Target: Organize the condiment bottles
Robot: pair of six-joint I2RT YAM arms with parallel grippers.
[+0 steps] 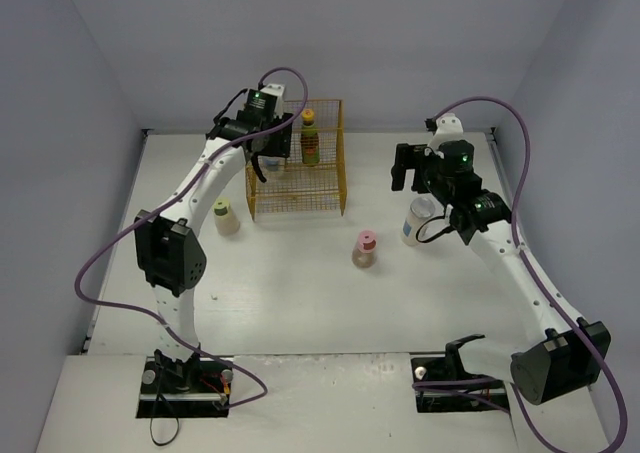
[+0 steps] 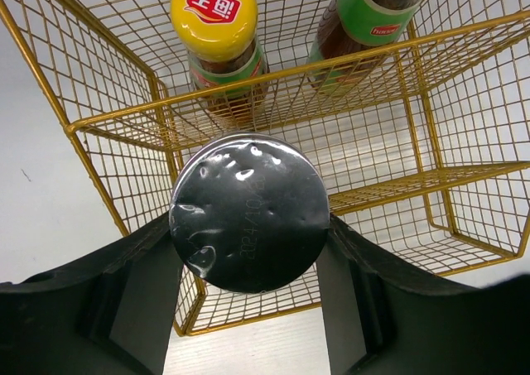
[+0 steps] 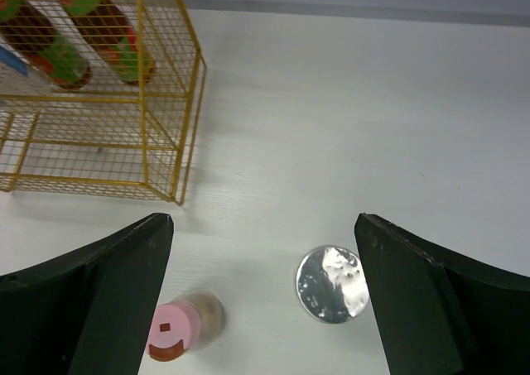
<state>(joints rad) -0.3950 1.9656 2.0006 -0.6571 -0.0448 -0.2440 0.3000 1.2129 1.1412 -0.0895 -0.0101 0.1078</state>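
Pink-capped bottle (image 1: 365,250) stands nearest on table (image 1: 300,303), loose silver-lidded jar (image 3: 332,284) just right. Right gripper (image 3: 263,222) gapes wide above them, gripping nothing. Green-capped bottle (image 1: 226,216) sits left of yellow rack (image 1: 340,163). Left gripper (image 2: 248,251) clamps second silver-lidded jar (image 2: 248,201) at rack front; rack wires stand between it and dark bottles (image 2: 217,36) on upper shelf.

The top view looks down from above and behind, over the whole worktop (image 1: 300,293). The left wrist view faces the yellow wire rack (image 2: 364,193), close ahead of the left hand (image 2: 248,259). The right wrist view, higher, shares that rack, well ahead and left of the right hand (image 3: 263,226).
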